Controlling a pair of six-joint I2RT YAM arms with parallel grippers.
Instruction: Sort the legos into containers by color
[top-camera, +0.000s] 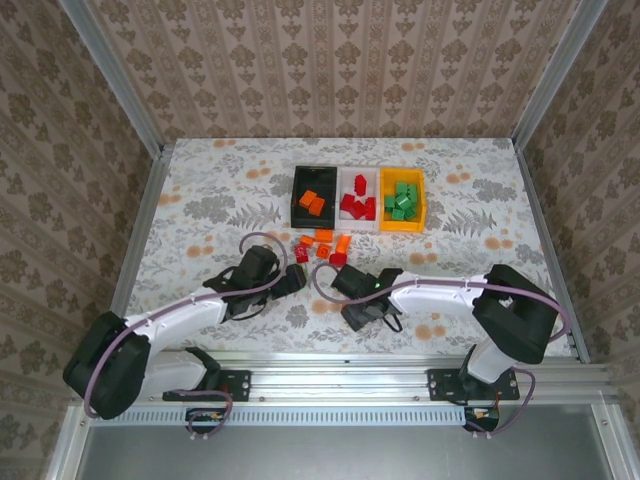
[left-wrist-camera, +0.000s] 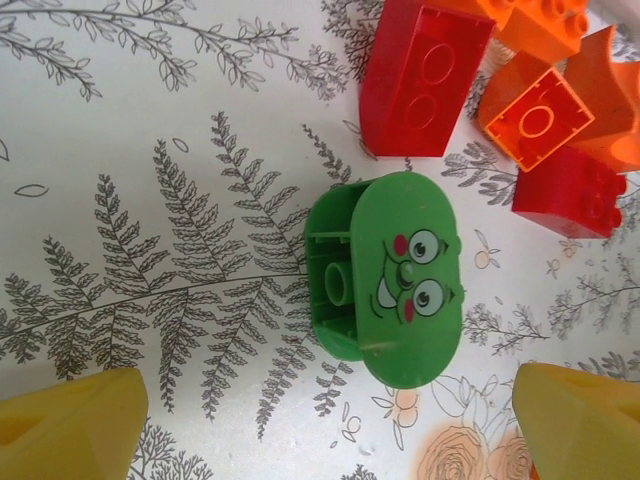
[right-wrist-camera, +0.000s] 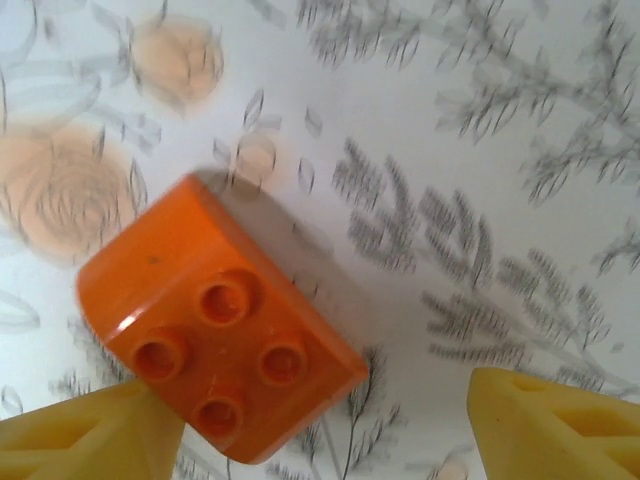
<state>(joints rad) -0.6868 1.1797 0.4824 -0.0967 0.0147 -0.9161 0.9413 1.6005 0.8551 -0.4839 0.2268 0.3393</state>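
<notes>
**Plainly: light, hard bricks, and both sets of fingers open above them**

From the top external view, the black bin (top-camera: 297, 214), white bin (top-camera: 346, 173) and yellow bin (top-camera: 402, 227) stand in a row at the far middle of the bench (top-camera: 200, 200). They hold orange, red and green bricks in that order. A few loose bricks (top-camera: 322, 243), orange and red, lie just near of the bins. The left fingers (top-camera: 291, 282) and right fingers (top-camera: 345, 280) reach in low beside them.

In the left wrist view, a green brick (left-wrist-camera: 385, 290) with a printed face lies on its side on the bench. The left fingers (left-wrist-camera: 65, 425) stand wide apart on either side of it, touching nothing. A red brick (left-wrist-camera: 425, 75) and an orange brick (left-wrist-camera: 535, 120) lie beyond. The green brick looks rigid, glossy and very light. Its ends are rounded and likely slippery, so the flatter opposite walls seem the safer hold.

The right wrist view is blurred. An orange brick (right-wrist-camera: 220, 355), four studs up and one side curved, rests on the bench against one of the right fingers (right-wrist-camera: 80, 440). The other finger stands clear, so the fingers are partly open and clamp nothing. The orange brick is also stiff and light, and should not crush. A squeeze on its curve would probably squirt it out, so its flat side walls are the place to grip.
</notes>
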